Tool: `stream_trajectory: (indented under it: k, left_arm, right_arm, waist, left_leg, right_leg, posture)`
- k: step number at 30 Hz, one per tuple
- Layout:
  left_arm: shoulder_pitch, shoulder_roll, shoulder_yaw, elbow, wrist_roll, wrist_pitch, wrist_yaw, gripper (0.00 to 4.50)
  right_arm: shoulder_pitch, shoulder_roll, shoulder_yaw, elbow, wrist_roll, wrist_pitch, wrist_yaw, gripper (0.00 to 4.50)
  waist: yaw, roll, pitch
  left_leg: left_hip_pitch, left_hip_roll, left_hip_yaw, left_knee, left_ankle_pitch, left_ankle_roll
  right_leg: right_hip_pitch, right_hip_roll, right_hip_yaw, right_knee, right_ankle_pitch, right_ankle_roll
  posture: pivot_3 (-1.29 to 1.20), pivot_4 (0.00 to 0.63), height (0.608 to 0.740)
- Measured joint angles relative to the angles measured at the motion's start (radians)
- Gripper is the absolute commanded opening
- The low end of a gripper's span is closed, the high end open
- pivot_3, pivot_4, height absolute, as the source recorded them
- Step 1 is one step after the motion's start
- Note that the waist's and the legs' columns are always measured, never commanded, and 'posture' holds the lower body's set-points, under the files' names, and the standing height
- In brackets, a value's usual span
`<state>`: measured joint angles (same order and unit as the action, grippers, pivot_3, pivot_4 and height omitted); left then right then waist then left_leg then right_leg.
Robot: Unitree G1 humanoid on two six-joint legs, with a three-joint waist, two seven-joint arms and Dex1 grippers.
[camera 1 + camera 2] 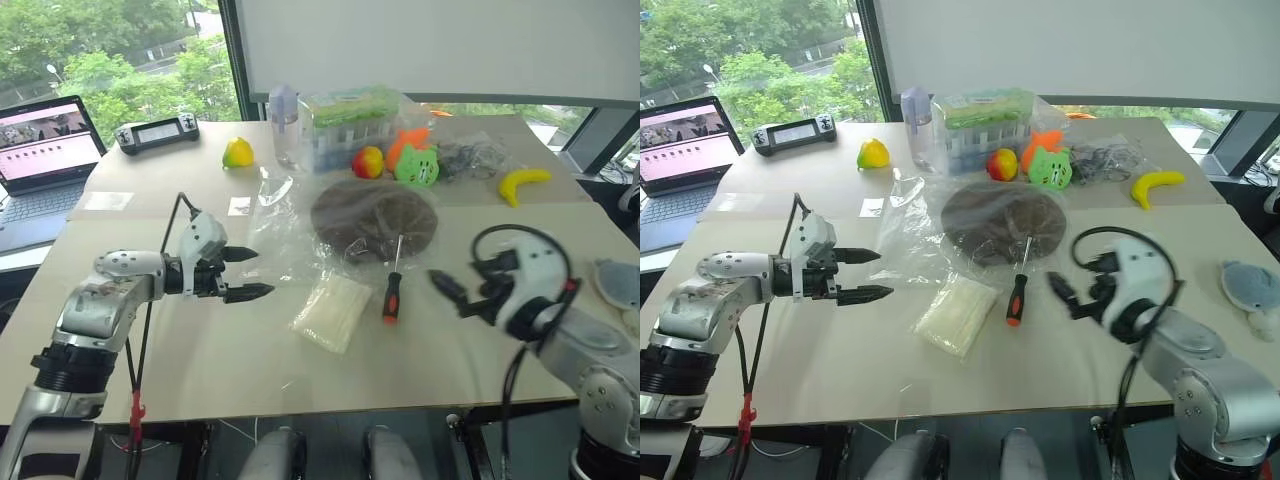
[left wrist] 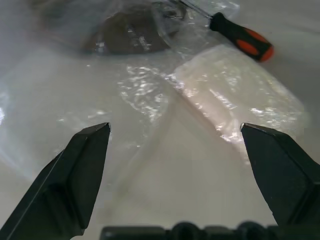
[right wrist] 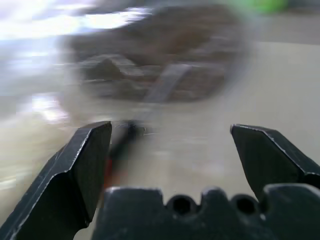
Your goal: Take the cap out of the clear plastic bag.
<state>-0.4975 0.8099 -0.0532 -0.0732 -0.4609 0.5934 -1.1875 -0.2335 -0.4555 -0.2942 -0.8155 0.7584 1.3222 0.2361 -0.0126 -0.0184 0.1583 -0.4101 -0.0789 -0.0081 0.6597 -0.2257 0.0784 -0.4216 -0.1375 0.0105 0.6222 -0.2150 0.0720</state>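
The dark brown cap (image 1: 372, 215) lies domed on the table's middle, inside the clear plastic bag (image 1: 272, 225), whose loose film spreads to the cap's left. My left gripper (image 1: 262, 272) hovers open just left of the bag's film, pointing toward it, with nothing between its fingers. In the left wrist view the cap (image 2: 127, 37) sits beyond the crinkled film. My right gripper (image 1: 445, 285) stands open to the right of the cap, nearer the front edge, aimed at the cap (image 3: 155, 55). It holds nothing.
A red-and-black screwdriver (image 1: 392, 296) rests with its shaft on the bag. A small whitish packet (image 1: 333, 312) lies in front. Behind are a bottle (image 1: 284, 125), a box (image 1: 350, 125), fruits, a green toy (image 1: 417, 165), a banana (image 1: 523, 182), a controller (image 1: 157, 132) and, far left, a laptop (image 1: 40, 150).
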Motion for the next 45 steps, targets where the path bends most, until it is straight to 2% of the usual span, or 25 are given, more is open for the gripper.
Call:
stream_trajectory:
  k: [4,10,17,21,24,31,33,39,43,45]
  left_arm:
    - [-0.003,0.009,-0.009,-0.036,-0.013,0.018,-0.027,4.48]
    - [-0.016,0.007,-0.011,-0.046,-0.010,0.017,-0.023,4.48]
    - [-0.025,0.007,-0.010,-0.095,-0.018,0.038,-0.020,4.48]
    - [-0.051,0.004,-0.011,-0.109,-0.027,0.046,-0.020,4.48]
    - [-0.057,0.001,-0.011,-0.111,-0.034,0.046,-0.019,4.50]
    - [-0.056,-0.012,-0.011,-0.107,-0.025,0.036,-0.006,4.50]
    - [-0.054,-0.012,-0.011,-0.107,-0.022,0.035,-0.004,4.50]
    - [-0.052,-0.017,-0.016,-0.105,-0.012,0.024,-0.003,4.50]
    - [-0.052,-0.019,-0.025,-0.104,-0.011,0.024,-0.001,4.50]
    - [-0.053,-0.027,-0.035,-0.103,-0.011,0.024,0.001,4.50]
  right_arm:
    - [-0.056,0.122,0.043,0.028,-0.003,0.014,-0.085,4.50]
    - [-0.063,0.211,0.105,0.147,-0.107,-0.025,-0.190,4.50]
    - [0.002,0.220,0.140,0.242,-0.207,-0.110,-0.224,4.50]
    - [0.062,0.185,0.224,0.275,-0.256,-0.173,-0.189,4.50]
    - [0.079,0.181,0.248,0.286,-0.287,-0.222,-0.173,3.90]
    - [0.079,0.153,0.307,0.310,-0.343,-0.264,-0.153,1.54]
    - [0.078,0.137,0.330,0.315,-0.356,-0.277,-0.151,1.04]
    - [0.064,0.074,0.318,0.353,-0.404,-0.346,-0.150,1.01]
    - [0.051,0.012,0.140,0.431,-0.433,-0.409,-0.153,1.01]
    - [0.041,-0.053,0.035,0.471,-0.446,-0.456,-0.147,1.01]
  waist:
    - [0.000,0.000,0.000]
    - [0.000,0.000,0.000]
    - [0.000,0.000,0.000]
    - [-0.001,0.000,0.000]
    - [-0.001,-0.001,0.000]
    - [0.002,-0.001,0.000]
    - [0.007,-0.002,-0.001]
    - [0.022,-0.002,-0.001]
    - [0.026,-0.002,0.000]
    - [0.024,-0.002,0.000]
  left_leg:
    - [0.000,0.000,0.000,0.001,0.000,0.000]
    - [-0.001,-0.001,0.001,0.001,0.000,-0.001]
    - [0.000,-0.001,0.001,0.001,0.000,-0.002]
    - [0.004,0.000,0.002,0.001,0.000,-0.002]
    - [0.006,0.002,0.001,0.001,0.000,-0.002]
    - [0.006,0.003,0.002,0.001,0.000,-0.003]
    - [0.006,0.003,0.002,0.002,0.000,-0.003]
    - [0.005,0.003,0.002,0.002,0.000,-0.003]
    - [0.001,0.002,0.002,0.002,0.000,-0.003]
    - [-0.001,0.002,0.003,0.001,0.000,-0.004]
  right_leg:
    - [-0.001,0.000,0.000,0.000,0.000,0.000]
    - [-0.002,0.000,0.001,0.002,0.000,-0.001]
    - [-0.002,0.001,0.001,0.002,0.001,-0.001]
    - [-0.001,0.002,0.001,0.001,0.001,-0.001]
    - [0.000,0.004,0.001,0.000,0.001,-0.001]
    - [0.001,0.005,0.001,0.000,0.001,-0.002]
    - [0.001,0.005,0.001,0.000,0.001,-0.002]
    - [0.001,0.005,0.001,-0.002,0.002,-0.002]
    - [0.000,0.005,0.001,-0.002,0.002,-0.002]
    - [-0.001,0.005,0.001,0.000,0.002,-0.002]
  posture:
    - [0.00,0.150,0.739]
    - [0.00,0.150,0.739]
    - [0.00,0.150,0.739]
    - [0.00,0.150,0.739]
    - [0.00,0.150,0.739]
    - [0.00,0.150,0.739]
    - [0.00,0.150,0.739]
    - [0.00,0.150,0.739]
    - [0.00,0.150,0.739]
    - [0.00,0.150,0.739]
